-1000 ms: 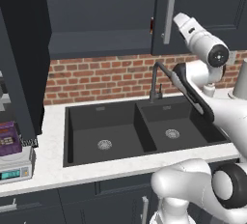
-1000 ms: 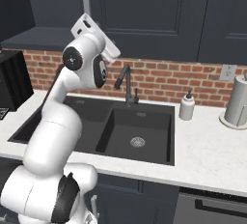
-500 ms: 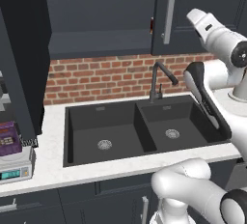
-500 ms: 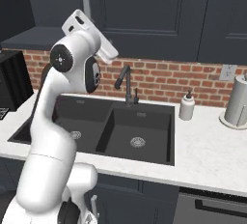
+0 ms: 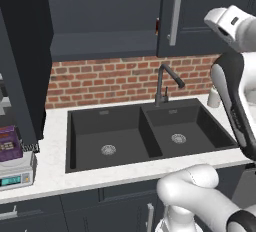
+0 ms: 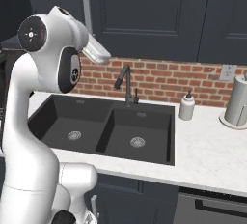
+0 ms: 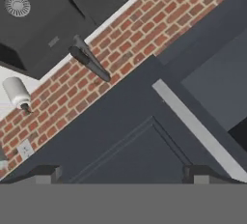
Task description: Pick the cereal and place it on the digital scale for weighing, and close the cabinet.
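Cereal (image 5: 10, 143) already parked on the digital scale (image 5: 16, 171) way over at 9 o'clock on the counter (image 5: 55, 168) in the left base view, so pretty much just the cabinet (image 5: 22, 66) door left to shut, by the look of it. Gripper (image 7: 123, 174) up high by the wall cabinets with jaws spread wide and holding nothing, staring at a closed door panel with its long silver bar handle (image 7: 193, 129) running off toward 4 o'clock in the hand view. Open door sticking out edge-on, upright, off toward 9 o'clock from the gripper in the left base view, well apart, so probably a long sideways swing before any push.
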Tool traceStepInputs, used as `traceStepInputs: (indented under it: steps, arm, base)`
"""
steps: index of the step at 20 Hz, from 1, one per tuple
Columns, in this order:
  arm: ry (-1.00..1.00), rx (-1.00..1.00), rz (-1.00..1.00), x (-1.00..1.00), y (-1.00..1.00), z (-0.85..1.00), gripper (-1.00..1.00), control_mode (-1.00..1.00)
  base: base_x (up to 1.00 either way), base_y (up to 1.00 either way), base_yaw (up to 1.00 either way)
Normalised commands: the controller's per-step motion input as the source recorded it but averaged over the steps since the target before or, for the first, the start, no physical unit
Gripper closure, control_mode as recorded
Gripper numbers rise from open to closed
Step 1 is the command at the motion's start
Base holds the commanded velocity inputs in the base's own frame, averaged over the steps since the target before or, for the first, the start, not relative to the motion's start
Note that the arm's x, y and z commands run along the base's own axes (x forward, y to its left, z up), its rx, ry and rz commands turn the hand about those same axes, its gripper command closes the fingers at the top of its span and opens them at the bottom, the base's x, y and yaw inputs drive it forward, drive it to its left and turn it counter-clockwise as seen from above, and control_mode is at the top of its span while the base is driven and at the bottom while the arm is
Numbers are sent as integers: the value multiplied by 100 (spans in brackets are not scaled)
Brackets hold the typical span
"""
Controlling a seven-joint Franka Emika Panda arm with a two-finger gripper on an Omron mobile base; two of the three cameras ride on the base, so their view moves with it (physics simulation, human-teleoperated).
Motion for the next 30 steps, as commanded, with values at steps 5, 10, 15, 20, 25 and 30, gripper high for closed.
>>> traceStepInputs:
  steps: [5, 10, 15, 20, 25, 30]
  arm:
    - [0, 0, 0, -87, 1, -19, -100, -100]
    - [1, 0, 0, -69, 2, -48, -100, -100]
    - [-2, 0, 0, -35, 11, -56, -100, -100]
    - [0, 0, 0, -31, 9, -26, -100, -100]
    - [0, -2, 0, -3, 28, -14, -100, -100]
    - [-3, 0, 0, -31, 10, 0, -100, -100]
  base:
    - [0, 0, 0]
    - [0, 0, 0]
    - [0, 0, 0]
    - [0, 0, 0]
    - [0, 0, 0]
    - [0, 0, 0]
